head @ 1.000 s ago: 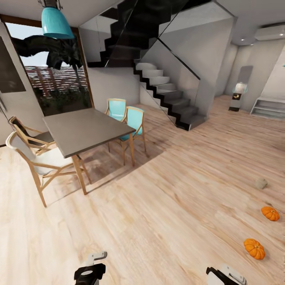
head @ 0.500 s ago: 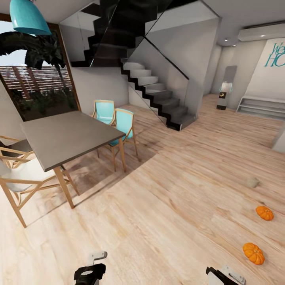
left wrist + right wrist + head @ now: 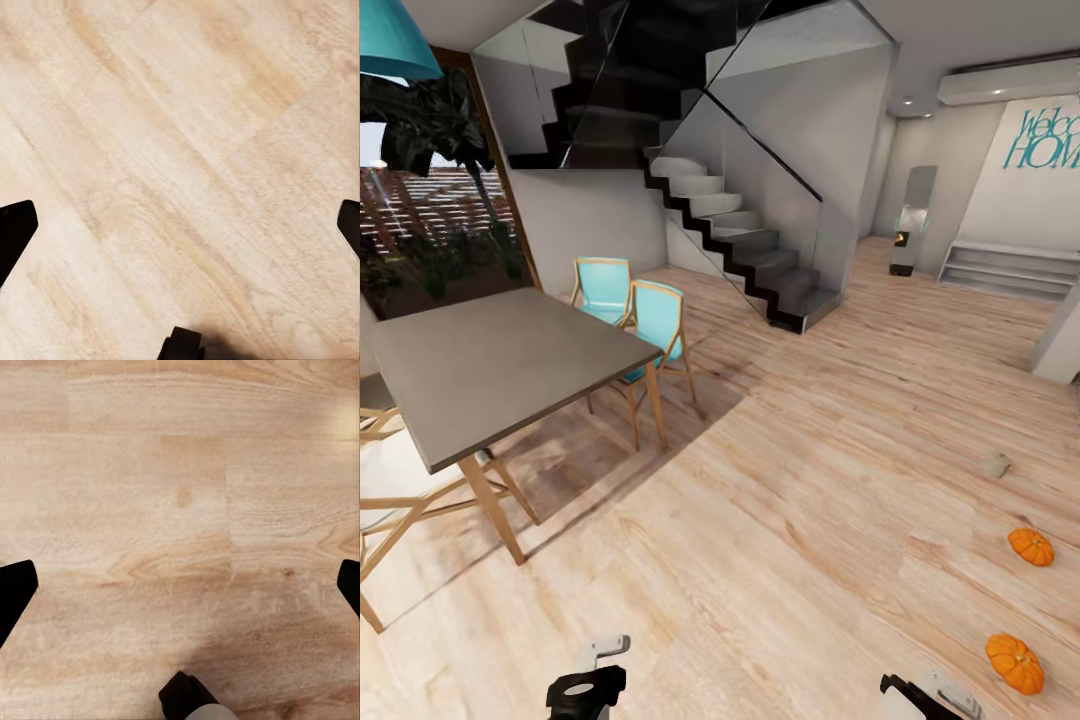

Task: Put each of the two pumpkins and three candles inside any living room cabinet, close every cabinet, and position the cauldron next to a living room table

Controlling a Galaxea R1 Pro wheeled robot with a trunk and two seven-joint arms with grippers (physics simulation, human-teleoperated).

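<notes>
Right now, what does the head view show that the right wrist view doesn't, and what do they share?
The head view shows two small orange ribbed pumpkins, one near and one farther, a grey dining table, turquoise chairs and a dark staircase. The right wrist view looks straight down between the right gripper and its wide-apart black fingertips, nothing held. Both share the pale wooden plank floor.

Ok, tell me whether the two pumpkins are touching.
Apart. The head view shows bare floor between the far pumpkin and the near pumpkin.
</notes>
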